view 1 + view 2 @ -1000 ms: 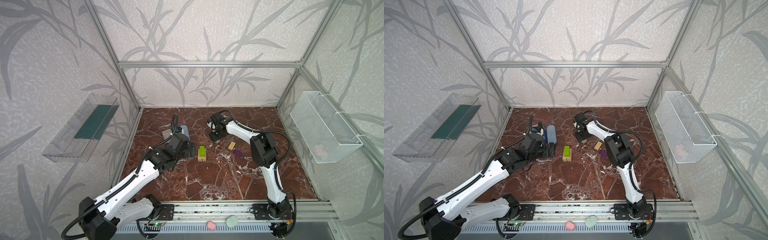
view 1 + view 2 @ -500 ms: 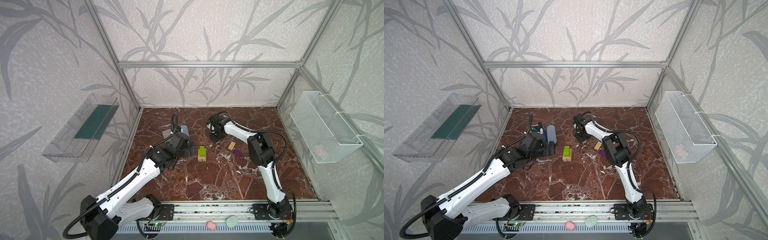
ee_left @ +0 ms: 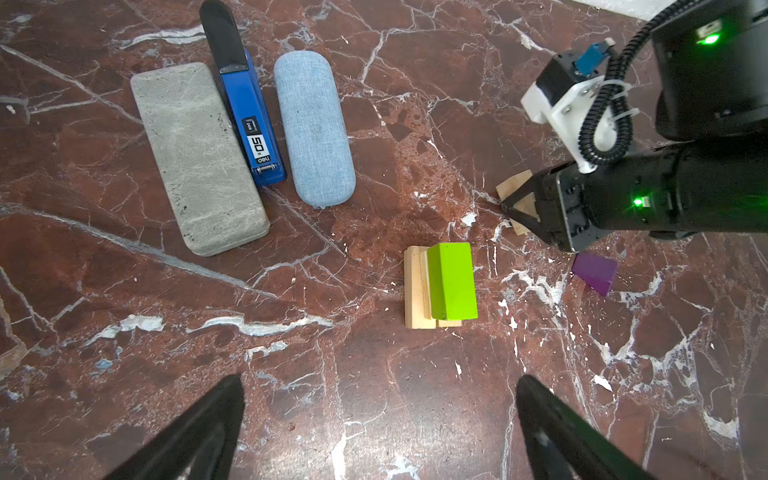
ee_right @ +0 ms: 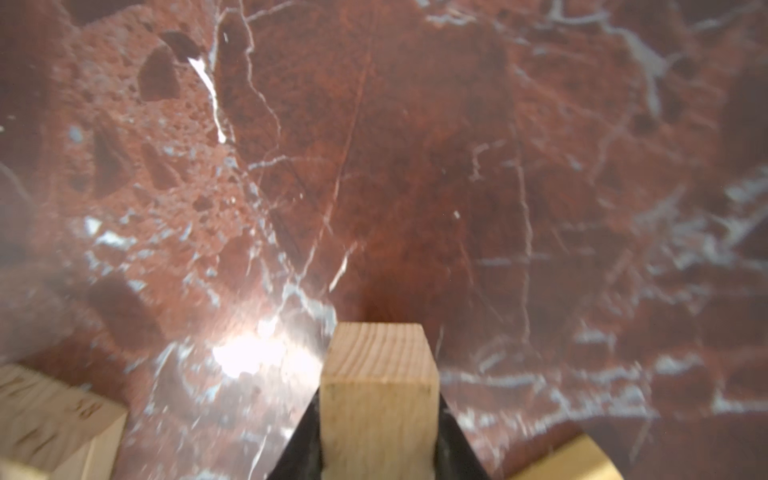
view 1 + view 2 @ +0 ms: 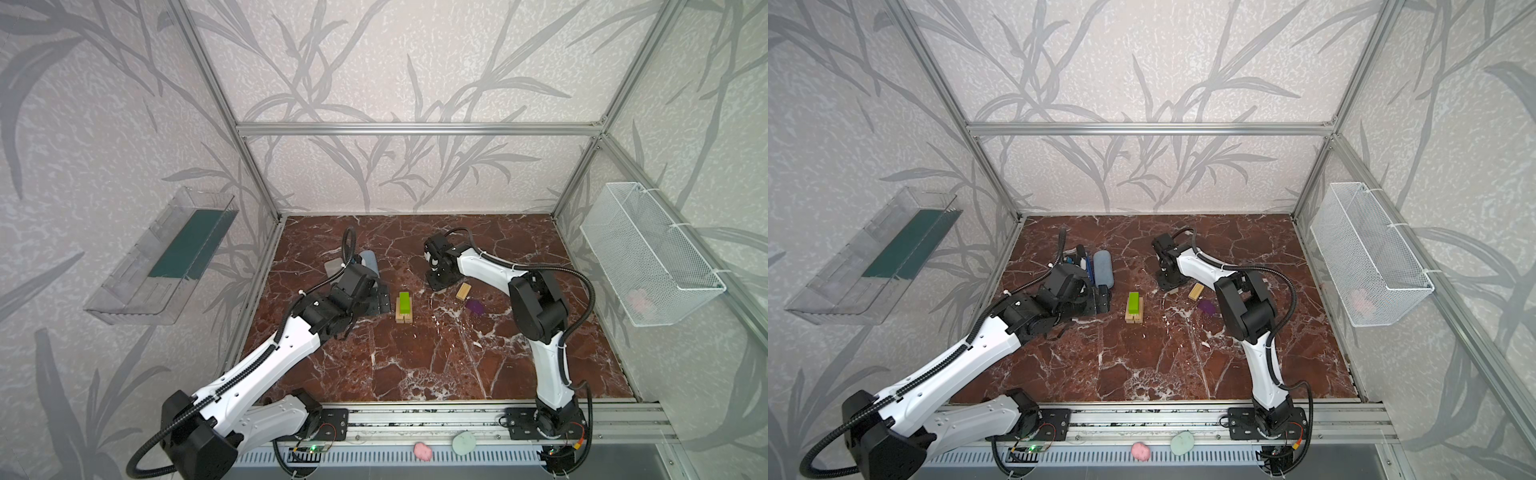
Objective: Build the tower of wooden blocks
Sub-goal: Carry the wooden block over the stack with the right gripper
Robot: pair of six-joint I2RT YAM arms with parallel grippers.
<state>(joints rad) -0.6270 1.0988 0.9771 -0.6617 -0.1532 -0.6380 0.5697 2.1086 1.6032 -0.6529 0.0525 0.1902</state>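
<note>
Closed since the earlier frame: right claw (image 4: 380, 440) clamped on tan wood block (image 4: 380, 374) for the tower (image 5: 404, 306); left claw (image 3: 380, 382) fully spread, empty, standing clear.

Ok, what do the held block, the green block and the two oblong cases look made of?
Held block: bare pale wood, matte, grain visible.
Green block: likely painted wood; smooth opaque coat, slight sheen.
Blue case: woven fabric cover, weave shows.
Grey case: unclear, perhaps felt or faux leather, mottled and scuffed.

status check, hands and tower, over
Left hand open beside the tower. Right hand shut on a tan block. Tower topped by lime-green block, purple block lying loose. Nothing between held block and tower.
</note>
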